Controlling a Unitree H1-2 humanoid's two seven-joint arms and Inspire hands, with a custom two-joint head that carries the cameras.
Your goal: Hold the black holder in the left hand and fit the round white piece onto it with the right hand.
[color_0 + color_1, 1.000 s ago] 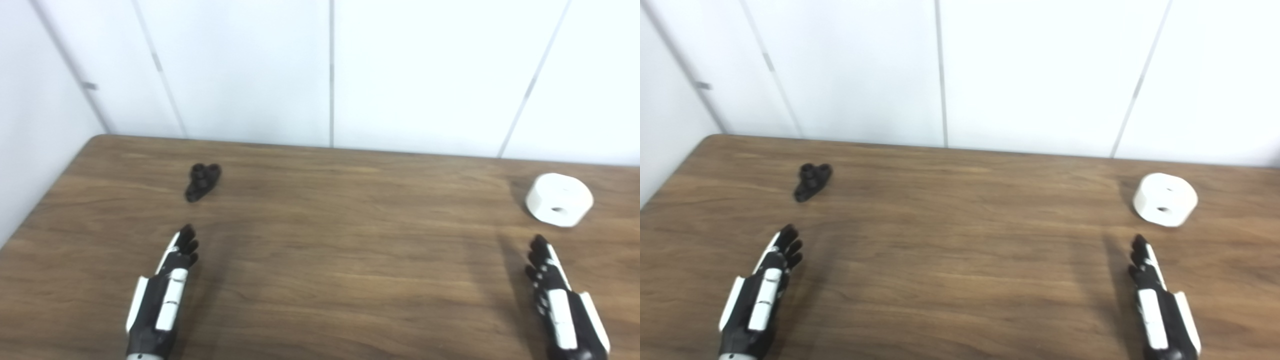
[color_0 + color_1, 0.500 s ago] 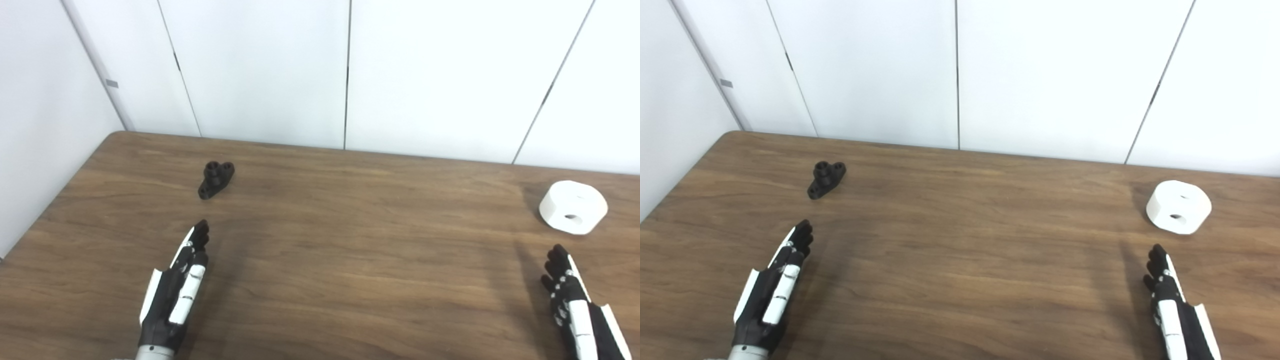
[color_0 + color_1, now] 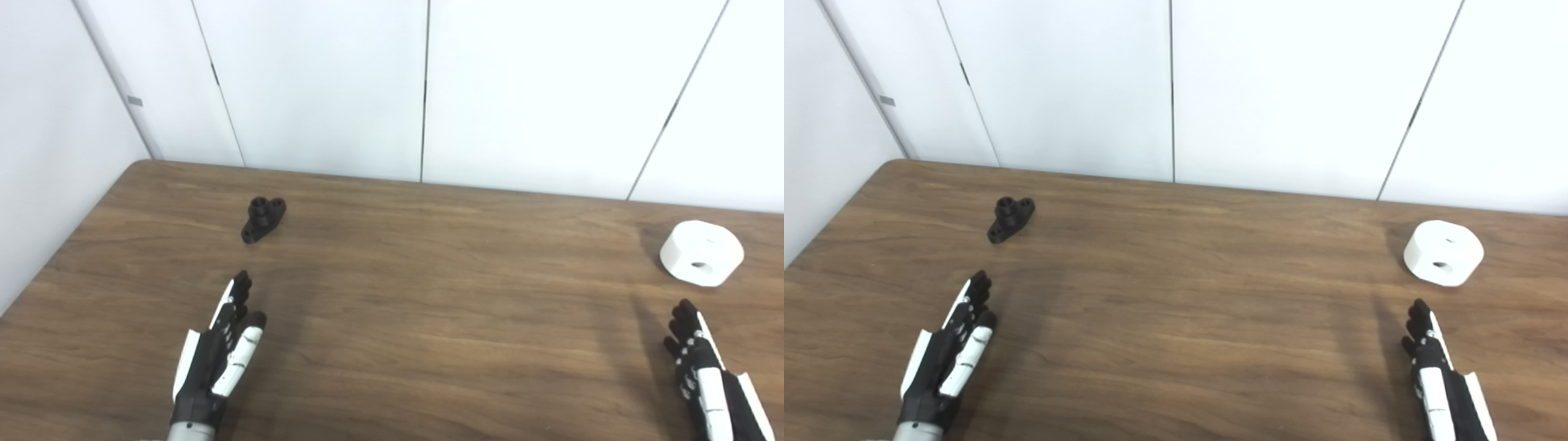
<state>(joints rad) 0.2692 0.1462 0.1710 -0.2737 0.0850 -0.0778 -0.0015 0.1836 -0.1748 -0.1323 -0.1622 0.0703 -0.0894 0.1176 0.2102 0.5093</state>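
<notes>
A small black holder (image 3: 263,219) lies on the brown wooden table (image 3: 429,294) at the far left. My left hand (image 3: 217,358) is open and empty, fingers stretched out, a short way nearer than the holder and apart from it. A round white piece (image 3: 701,253) with a hole in its side sits at the far right. My right hand (image 3: 704,373) is open and empty, nearer than the white piece and not touching it. The same things show in the right eye view: holder (image 3: 1010,218), white piece (image 3: 1443,253), left hand (image 3: 949,361), right hand (image 3: 1439,376).
White wall panels (image 3: 422,86) stand right behind the table's far edge. The table's far edge runs close to the holder.
The camera shifted between the oldest frames and now. The thumb of my left hand has swung out a little from the fingers. The holder and white piece lie where they were.
</notes>
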